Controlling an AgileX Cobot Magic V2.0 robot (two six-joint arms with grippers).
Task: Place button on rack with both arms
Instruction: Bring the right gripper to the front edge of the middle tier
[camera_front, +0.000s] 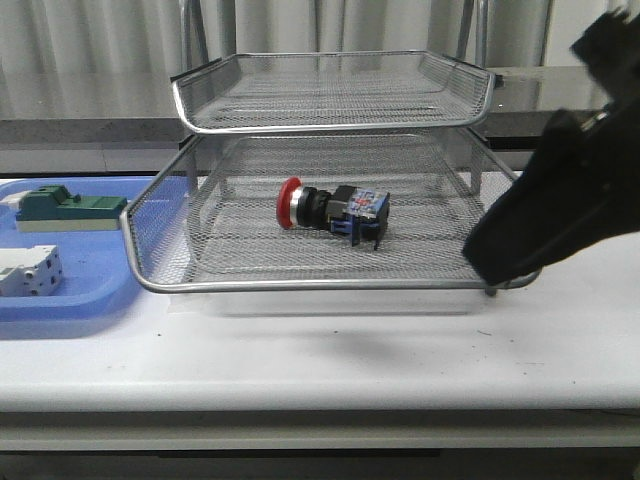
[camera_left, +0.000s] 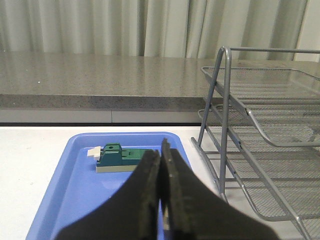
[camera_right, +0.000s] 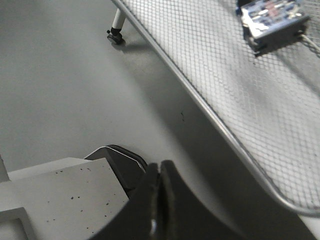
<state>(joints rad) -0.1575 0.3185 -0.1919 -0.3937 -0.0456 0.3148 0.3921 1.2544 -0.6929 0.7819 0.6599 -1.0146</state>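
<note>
The button (camera_front: 330, 210), with a red head, black body and blue rear block, lies on its side on the mesh of a lower tier of the silver wire rack (camera_front: 330, 286). Its blue block shows in the right wrist view (camera_right: 272, 17), inside the rack's rim (camera_right: 200, 106). My right gripper (camera_right: 160, 169) is shut and empty, over the table outside the rack's front right corner, where the black arm (camera_front: 560, 200) shows. My left gripper (camera_left: 161, 151) is shut and empty above the blue tray, left of the rack (camera_left: 270, 131). It is out of the front view.
A blue plastic tray (camera_front: 60, 312) at the left holds a green block (camera_front: 65, 208) and a white-grey block (camera_front: 28, 270). The tray (camera_left: 60, 195) and green block (camera_left: 117, 157) also show in the left wrist view. A grey ledge and curtains stand behind the table.
</note>
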